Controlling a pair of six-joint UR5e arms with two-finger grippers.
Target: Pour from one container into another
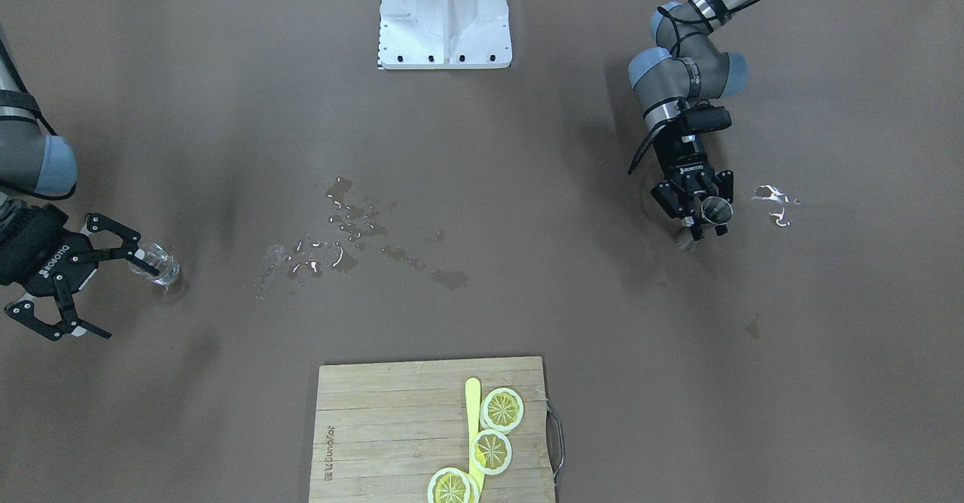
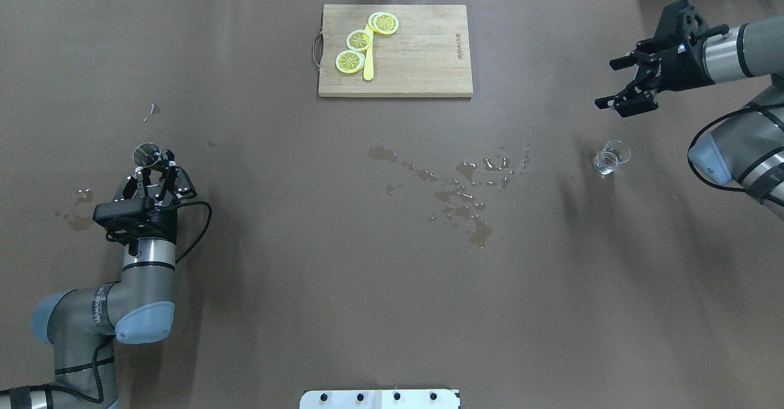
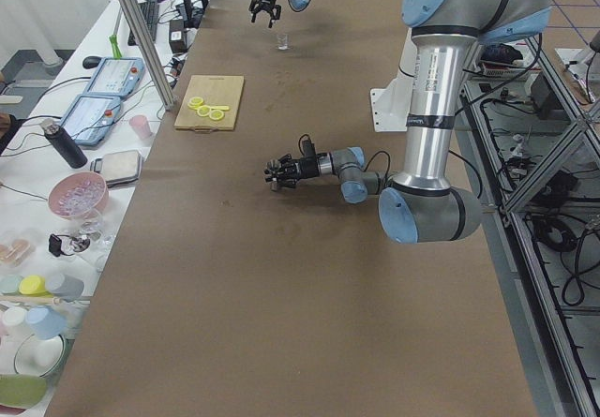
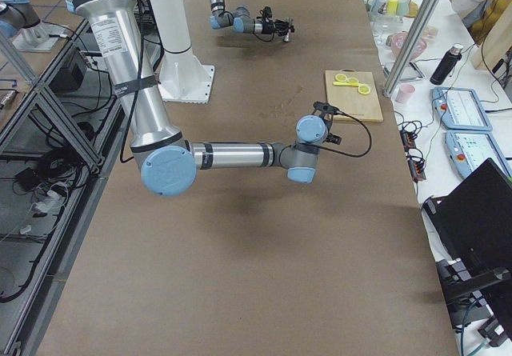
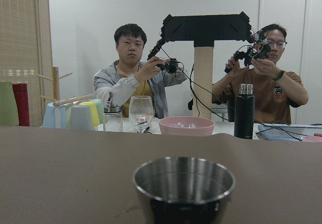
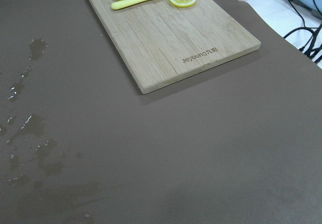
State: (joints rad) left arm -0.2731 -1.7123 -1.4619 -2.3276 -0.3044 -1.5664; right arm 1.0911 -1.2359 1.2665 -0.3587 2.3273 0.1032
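The steel jigger (image 1: pixel 714 208) stands upright at my left side, its open cup (image 5: pixel 183 182) filling the lower middle of the left wrist view. My left gripper (image 1: pixel 697 218) lies low and level over the table, partly open around the jigger (image 2: pixel 146 152) and still opening. The clear glass tumbler (image 2: pixel 610 157) stands alone on the brown table at my right with a little water in it. My right gripper (image 2: pixel 607 84) hangs open above and beyond the tumbler (image 1: pixel 156 264), holding nothing. The right wrist view shows neither its fingers nor the tumbler.
A bamboo cutting board (image 2: pixel 422 48) with lemon slices (image 2: pixel 359 40) and a yellow stick lies at the far middle edge. Water puddles (image 2: pixel 465 196) spread across the table's middle. The white robot base (image 1: pixel 444 13) is near me. Two operators (image 5: pixel 132 78) sit beyond the table.
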